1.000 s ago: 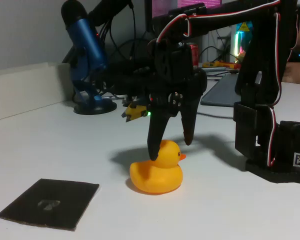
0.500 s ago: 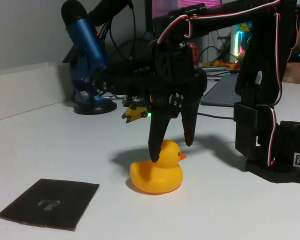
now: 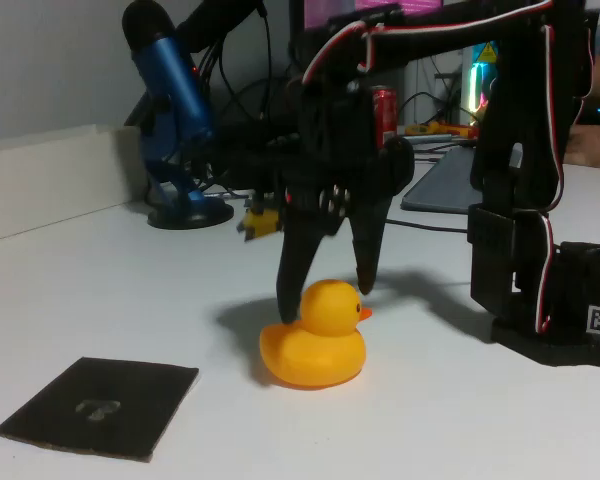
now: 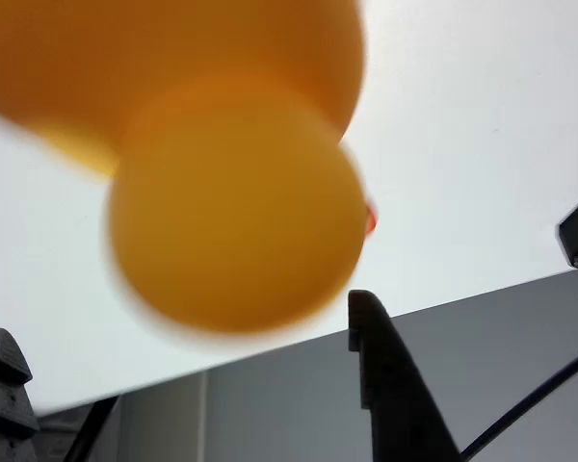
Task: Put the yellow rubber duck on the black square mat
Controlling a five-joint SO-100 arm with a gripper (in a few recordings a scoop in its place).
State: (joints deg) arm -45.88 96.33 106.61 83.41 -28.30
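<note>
The yellow rubber duck (image 3: 314,347) sits on the smooth white worktop (image 3: 130,290) at the lower centre of the fixed view, glossy and rounded, a ball-shaped head on a plump body, its small orange beak pointing toward the right of the frame. The black pincer (image 3: 325,291) hangs over it with its jaws spread: two long tapering fingers point downward, one tip low at the duck's left shoulder, the other behind the head on the right side. Whether either finger touches the duck cannot be told. The duck rests on the worktop, not lifted.

In the wrist view the duck (image 4: 233,207) is a large blurred orange-yellow ball in the upper left and centre, with a sliver of red-orange beak at its right edge; a dark matte fingertip (image 4: 385,375) rises from the bottom right, apart from the duck's outline.

The black square mat (image 3: 100,406) lies flat in the lower left of the fixed view, thin and matte with a faint grey mark in its middle, well apart from the duck. A shiny blue microphone (image 3: 175,100) on a round base stands at the upper left.
</note>
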